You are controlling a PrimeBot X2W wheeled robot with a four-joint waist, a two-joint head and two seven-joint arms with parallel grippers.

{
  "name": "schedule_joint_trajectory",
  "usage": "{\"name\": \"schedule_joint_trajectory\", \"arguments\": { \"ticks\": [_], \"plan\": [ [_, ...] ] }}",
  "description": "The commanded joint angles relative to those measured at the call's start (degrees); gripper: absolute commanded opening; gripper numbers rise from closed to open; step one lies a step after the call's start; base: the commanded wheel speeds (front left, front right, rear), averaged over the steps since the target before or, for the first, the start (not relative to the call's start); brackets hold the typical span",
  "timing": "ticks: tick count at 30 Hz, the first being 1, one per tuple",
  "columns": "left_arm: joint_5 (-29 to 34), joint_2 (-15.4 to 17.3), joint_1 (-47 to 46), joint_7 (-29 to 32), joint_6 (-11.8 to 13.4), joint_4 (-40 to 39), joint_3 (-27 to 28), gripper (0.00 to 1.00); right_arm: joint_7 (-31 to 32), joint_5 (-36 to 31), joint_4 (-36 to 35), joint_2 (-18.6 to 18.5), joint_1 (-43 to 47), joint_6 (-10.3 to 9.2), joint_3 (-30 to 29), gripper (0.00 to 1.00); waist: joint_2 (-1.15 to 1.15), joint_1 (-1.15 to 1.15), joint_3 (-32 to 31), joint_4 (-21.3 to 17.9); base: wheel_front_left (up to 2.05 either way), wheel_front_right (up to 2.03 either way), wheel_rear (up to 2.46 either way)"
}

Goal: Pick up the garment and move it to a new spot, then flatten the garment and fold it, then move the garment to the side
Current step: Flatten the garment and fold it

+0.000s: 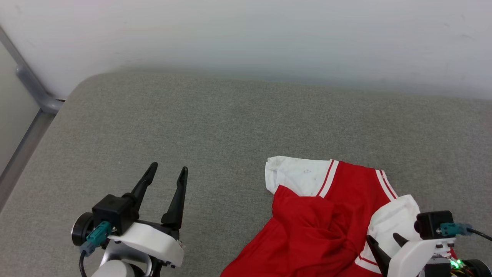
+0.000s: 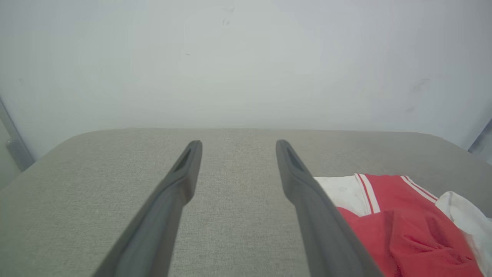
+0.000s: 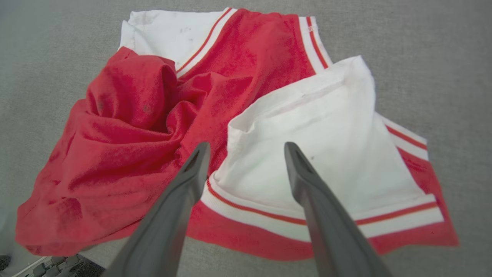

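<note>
Garment (image 1: 326, 215) red, white sleeves, red-white striped trim; cushion (image 1: 192, 127) grey.

garment (image 1: 319, 219): red jersey t-shirt with white short sleeves and red-white striped trim.

state: crumpled, not yet flattened or folded. the red body is bunched into deep creases and a raised fold near its middle.

pose: one sleeve (image 1: 296, 175) lies flat at the far left corner of the heap and carries a few small dark specks. the other sleeve (image 1: 396, 217) is turned over onto the red body, cuff mouth open. trim (image 1: 328, 179) runs in stripes where each sleeve joins the body.

position: on the grey fabric surface (image 1: 192, 127), in the near right part of the head view, well apart from the far edge. the near hem runs past the bottom of that view.
</note>
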Motion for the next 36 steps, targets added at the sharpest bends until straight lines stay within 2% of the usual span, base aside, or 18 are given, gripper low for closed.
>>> {"name": "schedule_joint_trajectory", "arguments": {
  "ticks": [1, 8, 9, 10, 11, 16, 20, 23, 28, 32, 36],
  "plan": [
    [0.2, 0.1, -0.5, -0.4, 0.2, -0.5, 0.6, 1.0, 0.9, -0.1, 0.5, -0.4, -1.4, -0.04, 0.5, 1.0, 0.0, 0.0, 0.7, 0.6, 0.0, 0.0, 0.0],
    [0.3, 0.2, -0.6, -0.8, 0.5, -1.0, 0.9, 1.0, 6.2, -0.5, 4.8, -1.0, -4.8, -0.04, 0.7, 1.0, 0.0, 0.0, 1.4, 2.0, 0.0, 0.0, 0.0],
    [0.3, 0.2, -0.5, -0.9, 0.6, -1.1, 0.9, 1.0, 6.6, -0.3, 5.1, -0.9, -4.9, -0.04, 0.4, 0.82, 0.0, 0.0, 1.4, 2.0, 0.0, 0.0, 0.0],
    [0.2, 0.1, -0.3, -0.9, 0.7, -1.1, 0.9, 1.0, 6.9, -0.1, 5.2, -0.9, -4.9, -0.04, 0.3, 0.31, 0.0, 0.0, 1.5, 1.9, 0.0, 0.0, 0.0],
    [0.1, 0.1, -0.1, -1.0, 0.7, -1.1, 0.9, 1.0, 7.1, -0.1, 5.3, -0.9, -4.9, -0.04, 0.3, 0.0, 0.0, 0.0, 1.4, 1.8, 0.0, 0.0, 0.0],
    [-0.2, 0.2, 0.7, -1.1, 0.9, -0.9, 1.2, 1.0, 5.1, 0.2, 3.3, -0.9, -5.6, -0.04, -0.8, 0.0, 0.0, 0.0, 1.4, 0.7, 0.0, 0.0, 0.0],
    [-0.3, 0.6, 0.8, -1.1, 1.0, -0.9, 1.3, 1.0, 1.0, -1.2, 0.0, -0.8, -6.1, -0.04, -3.5, 0.0, 0.0, 0.0, 1.4, -0.6, 0.0, 0.0, 0.0],
    [-0.3, 0.7, 0.9, -0.9, 1.2, -0.9, 1.3, 1.0, -2.0, -2.2, -2.4, -0.5, -5.7, -0.04, -7.4, 0.0, 0.0, 0.0, 1.4, -1.7, 0.0, 0.0, 0.0],
    [-0.5, 0.7, 1.1, -0.6, 1.2, -1.0, 1.0, 1.0, -5.4, -2.1, -4.3, 0.0, -2.7, -0.04, -17.2, 0.0, 0.0, 0.0, 1.1, -2.9, 0.0, 0.0, 0.0],
    [-0.8, 0.8, 1.3, -0.4, 1.5, -0.8, 0.9, 1.0, -8.1, 4.8, 1.5, 0.1, 0.4, -0.04, -25.8, 0.0, 0.0, 0.0, 0.9, -3.6, 0.0, 0.0, 0.0],
    [-1.1, 0.9, 1.6, -0.2, 1.6, -0.7, 1.0, 1.0, -12.2, 8.8, 10.5, 0.1, 1.4, -0.03, -28.4, 0.0, 0.0, 0.0, 1.1, -4.1, 0.0, 0.0, 0.0]
  ]
}}
